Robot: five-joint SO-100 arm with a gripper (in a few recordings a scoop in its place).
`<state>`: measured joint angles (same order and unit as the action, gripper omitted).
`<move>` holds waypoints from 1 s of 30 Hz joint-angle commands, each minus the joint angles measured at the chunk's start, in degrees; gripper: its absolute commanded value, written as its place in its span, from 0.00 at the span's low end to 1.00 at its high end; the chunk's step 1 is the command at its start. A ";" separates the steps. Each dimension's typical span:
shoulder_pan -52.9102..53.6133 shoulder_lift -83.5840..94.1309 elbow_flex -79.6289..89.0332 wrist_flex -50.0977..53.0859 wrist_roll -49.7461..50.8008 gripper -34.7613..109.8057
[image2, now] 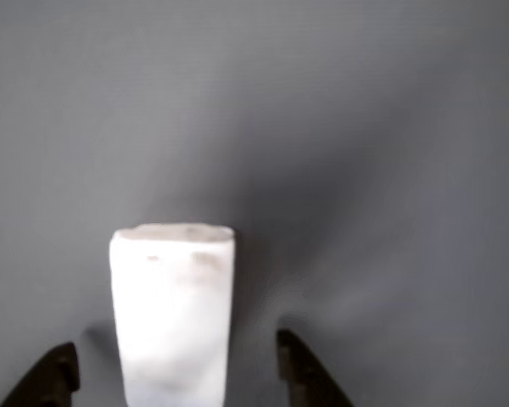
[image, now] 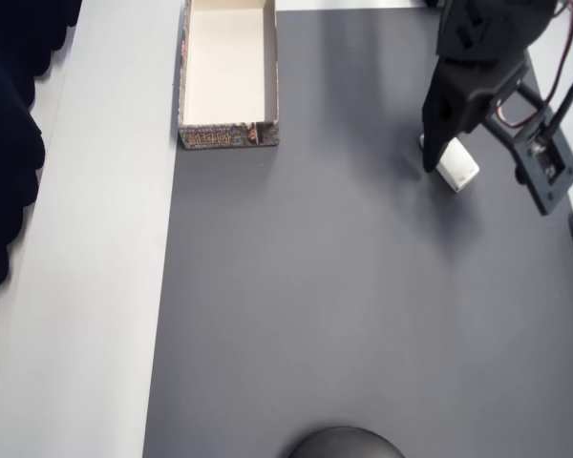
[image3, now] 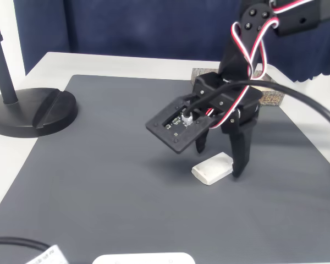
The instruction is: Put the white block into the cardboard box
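Gripper [image3: 219,159] fingers spread wide astride white block [image3: 213,168] (flat on grey mat [image3: 99,181])

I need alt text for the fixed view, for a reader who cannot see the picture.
A black robot arm's gripper stands with open jaws astride one end of a small white block lying flat on a dark grey mat. Behind the arm, part of the cardboard box shows; a black round stand base sits at the left.
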<state>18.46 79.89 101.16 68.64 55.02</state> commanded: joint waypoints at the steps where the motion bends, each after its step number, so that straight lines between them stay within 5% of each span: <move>1: -0.97 0.00 -4.57 -0.70 -0.97 0.47; 30: -1.67 -1.23 -4.48 0.70 -3.43 0.44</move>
<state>17.23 78.31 99.23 68.64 52.03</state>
